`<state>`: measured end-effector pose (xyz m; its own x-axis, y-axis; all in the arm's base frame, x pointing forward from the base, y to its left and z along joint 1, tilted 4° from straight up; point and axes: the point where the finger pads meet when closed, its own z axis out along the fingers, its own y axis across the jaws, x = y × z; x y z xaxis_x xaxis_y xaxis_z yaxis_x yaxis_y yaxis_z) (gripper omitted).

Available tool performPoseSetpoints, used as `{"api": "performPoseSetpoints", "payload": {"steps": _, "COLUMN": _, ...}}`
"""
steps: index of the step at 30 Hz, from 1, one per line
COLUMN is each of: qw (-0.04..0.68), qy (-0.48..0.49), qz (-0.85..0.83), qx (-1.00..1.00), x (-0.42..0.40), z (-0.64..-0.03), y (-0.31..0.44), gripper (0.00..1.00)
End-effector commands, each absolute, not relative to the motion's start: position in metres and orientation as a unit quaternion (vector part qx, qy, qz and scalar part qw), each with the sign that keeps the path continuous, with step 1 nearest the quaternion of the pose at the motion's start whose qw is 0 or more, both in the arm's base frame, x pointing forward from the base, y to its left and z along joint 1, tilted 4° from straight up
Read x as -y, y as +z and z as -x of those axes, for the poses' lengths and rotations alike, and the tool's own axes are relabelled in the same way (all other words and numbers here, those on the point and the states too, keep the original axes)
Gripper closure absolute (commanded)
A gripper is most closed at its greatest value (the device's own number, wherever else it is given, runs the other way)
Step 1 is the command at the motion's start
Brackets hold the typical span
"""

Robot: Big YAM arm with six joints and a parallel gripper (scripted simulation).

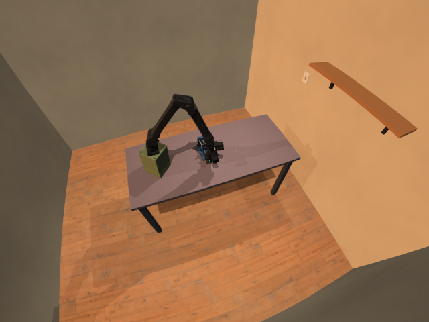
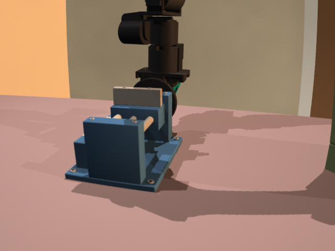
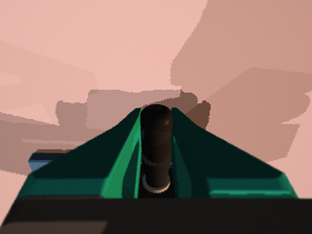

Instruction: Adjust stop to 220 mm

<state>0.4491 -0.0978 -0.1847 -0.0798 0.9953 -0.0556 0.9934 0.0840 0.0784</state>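
Note:
The blue stop fixture (image 1: pixel 200 147) (image 2: pixel 116 151) stands on the table, and a blue edge of it shows at the left of the wrist view. Its blue sliding carriage (image 2: pixel 135 111), topped by a grey stop plate (image 2: pixel 136 96), sits on rods near the handwheel end. The black handwheel (image 2: pixel 154 81) stands upright behind the far end block. My gripper (image 3: pixel 156 118) (image 1: pixel 210 159) is shut on the handwheel's dark round handle (image 3: pixel 156 134), one green finger on each side. In the exterior view the wheel hides most of the fingers. No scale or reading is legible.
The purple-grey table (image 1: pixel 256 138) (image 2: pixel 257 229) carries the fixture. The arm's olive-green pedestal (image 1: pixel 155 166) (image 2: pixel 330 158) stands at the table's left in the top view. An orange-brown shelf (image 1: pixel 363 98) is on the right wall, well away from the arm.

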Motion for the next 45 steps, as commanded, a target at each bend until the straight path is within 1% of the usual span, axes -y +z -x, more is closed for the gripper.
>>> {"api": "performPoseSetpoints", "payload": {"steps": 1, "qw": 0.043, "qy": 0.001, "qz": -0.677, "qx": -0.734, "x": 0.107, "z": -0.434, "y": -0.186, "gripper": 0.94}}
{"api": "performPoseSetpoints", "payload": {"steps": 7, "qw": 0.031, "qy": -0.006, "qz": -0.677, "qx": -0.735, "x": 0.105, "z": -0.426, "y": -0.192, "gripper": 0.94}}
{"api": "performPoseSetpoints", "payload": {"steps": 10, "qw": 0.048, "qy": 0.004, "qz": -0.677, "qx": -0.734, "x": 0.108, "z": -0.435, "y": -0.173, "gripper": 0.94}}
{"api": "performPoseSetpoints", "payload": {"steps": 20, "qw": 0.047, "qy": 0.003, "qz": -0.677, "qx": -0.734, "x": 0.108, "z": -0.422, "y": -0.163, "gripper": 0.94}}
{"api": "performPoseSetpoints", "payload": {"steps": 21, "qw": 0.029, "qy": -0.007, "qz": -0.677, "qx": -0.735, "x": 0.105, "z": -0.410, "y": -0.179, "gripper": 0.94}}
{"api": "performPoseSetpoints", "payload": {"steps": 24, "qw": 0.029, "qy": -0.007, "qz": -0.677, "qx": -0.735, "x": 0.105, "z": -0.410, "y": -0.179, "gripper": 0.94}}
{"api": "performPoseSetpoints", "payload": {"steps": 27, "qw": 0.047, "qy": 0.003, "qz": -0.677, "qx": -0.734, "x": 0.108, "z": -0.422, "y": -0.158, "gripper": 0.94}}
{"api": "performPoseSetpoints", "payload": {"steps": 45, "qw": 0.047, "qy": 0.003, "qz": -0.678, "qx": -0.733, "x": 0.107, "z": -0.421, "y": -0.136, "gripper": 0.94}}
